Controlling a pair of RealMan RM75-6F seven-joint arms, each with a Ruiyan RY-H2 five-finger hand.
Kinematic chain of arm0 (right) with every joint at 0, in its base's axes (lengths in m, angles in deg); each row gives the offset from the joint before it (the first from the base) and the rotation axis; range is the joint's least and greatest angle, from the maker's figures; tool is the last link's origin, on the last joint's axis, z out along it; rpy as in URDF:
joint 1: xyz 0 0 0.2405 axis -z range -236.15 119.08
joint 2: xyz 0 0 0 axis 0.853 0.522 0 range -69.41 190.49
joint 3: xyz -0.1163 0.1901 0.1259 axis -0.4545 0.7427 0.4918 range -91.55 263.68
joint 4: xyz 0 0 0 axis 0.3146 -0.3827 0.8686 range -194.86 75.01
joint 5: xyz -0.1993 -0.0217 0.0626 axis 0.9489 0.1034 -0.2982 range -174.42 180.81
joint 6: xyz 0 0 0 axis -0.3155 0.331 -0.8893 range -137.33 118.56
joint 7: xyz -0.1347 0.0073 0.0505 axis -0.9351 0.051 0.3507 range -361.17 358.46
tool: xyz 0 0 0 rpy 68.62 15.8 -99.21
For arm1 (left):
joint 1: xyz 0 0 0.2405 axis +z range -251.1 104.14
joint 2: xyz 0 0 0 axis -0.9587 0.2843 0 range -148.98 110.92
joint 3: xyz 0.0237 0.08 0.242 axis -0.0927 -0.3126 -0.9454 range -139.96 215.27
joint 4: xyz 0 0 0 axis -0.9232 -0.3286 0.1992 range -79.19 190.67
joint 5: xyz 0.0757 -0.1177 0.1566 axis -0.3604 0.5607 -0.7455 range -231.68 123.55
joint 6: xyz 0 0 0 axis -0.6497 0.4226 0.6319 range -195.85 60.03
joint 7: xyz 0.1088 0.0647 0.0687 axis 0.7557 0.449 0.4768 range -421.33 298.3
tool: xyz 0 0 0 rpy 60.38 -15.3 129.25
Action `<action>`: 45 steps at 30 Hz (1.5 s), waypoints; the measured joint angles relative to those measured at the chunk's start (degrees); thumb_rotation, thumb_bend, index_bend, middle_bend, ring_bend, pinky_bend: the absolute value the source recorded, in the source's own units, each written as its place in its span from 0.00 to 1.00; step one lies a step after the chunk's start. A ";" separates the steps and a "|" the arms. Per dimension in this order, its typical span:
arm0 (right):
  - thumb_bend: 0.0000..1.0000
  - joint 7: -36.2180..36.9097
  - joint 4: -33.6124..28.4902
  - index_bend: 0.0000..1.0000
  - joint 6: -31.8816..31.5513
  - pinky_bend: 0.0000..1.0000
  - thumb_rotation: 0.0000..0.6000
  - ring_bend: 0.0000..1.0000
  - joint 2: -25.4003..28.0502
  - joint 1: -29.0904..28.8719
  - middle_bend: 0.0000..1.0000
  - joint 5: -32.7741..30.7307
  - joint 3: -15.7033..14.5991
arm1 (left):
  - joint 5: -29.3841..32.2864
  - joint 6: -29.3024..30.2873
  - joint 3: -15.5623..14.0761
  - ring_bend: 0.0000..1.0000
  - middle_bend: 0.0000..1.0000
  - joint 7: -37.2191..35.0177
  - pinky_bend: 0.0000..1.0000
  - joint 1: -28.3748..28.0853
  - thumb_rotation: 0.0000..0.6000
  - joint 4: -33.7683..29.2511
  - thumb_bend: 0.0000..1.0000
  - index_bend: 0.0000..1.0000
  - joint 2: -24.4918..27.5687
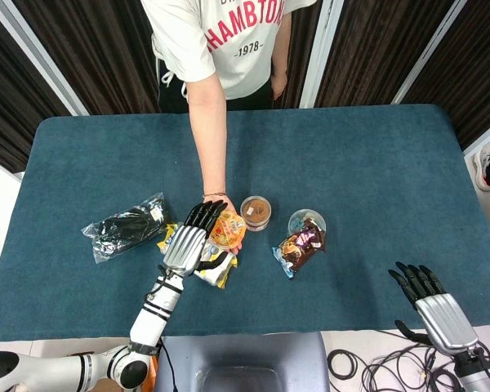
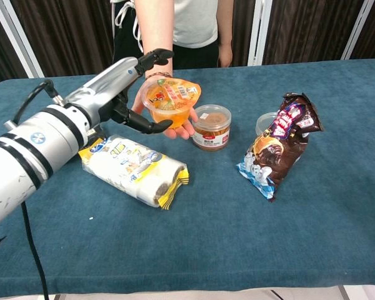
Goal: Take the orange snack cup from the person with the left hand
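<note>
The person's hand (image 2: pixel 180 130) holds out the orange snack cup (image 2: pixel 170 100) from underneath, a little above the blue table. My left hand (image 2: pixel 115 94) reaches in from the left, its fingers spread above the cup's rim and its thumb below the cup's side. No clear grip shows. In the head view the left hand (image 1: pixel 188 241) lies just left of the cup (image 1: pixel 227 229), partly over the person's hand. My right hand (image 1: pixel 429 298) hovers at the table's near right edge, fingers apart and holding nothing.
A brown-lidded cup (image 2: pixel 211 127) stands right of the orange one, with a clear cup (image 2: pixel 265 122) beyond it. A chocolate snack bag (image 2: pixel 278 147) leans at the right. A yellow-white package (image 2: pixel 134 169) lies under my left arm, and a black bag (image 1: pixel 126 227) lies further left.
</note>
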 measured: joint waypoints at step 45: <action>0.21 4.82 1.44 0.00 -2.76 0.00 1.00 0.00 1.81 0.92 0.00 1.33 -0.42 | -11.23 8.78 0.39 0.50 0.49 -10.51 0.53 -2.14 1.00 17.54 0.28 0.48 -9.47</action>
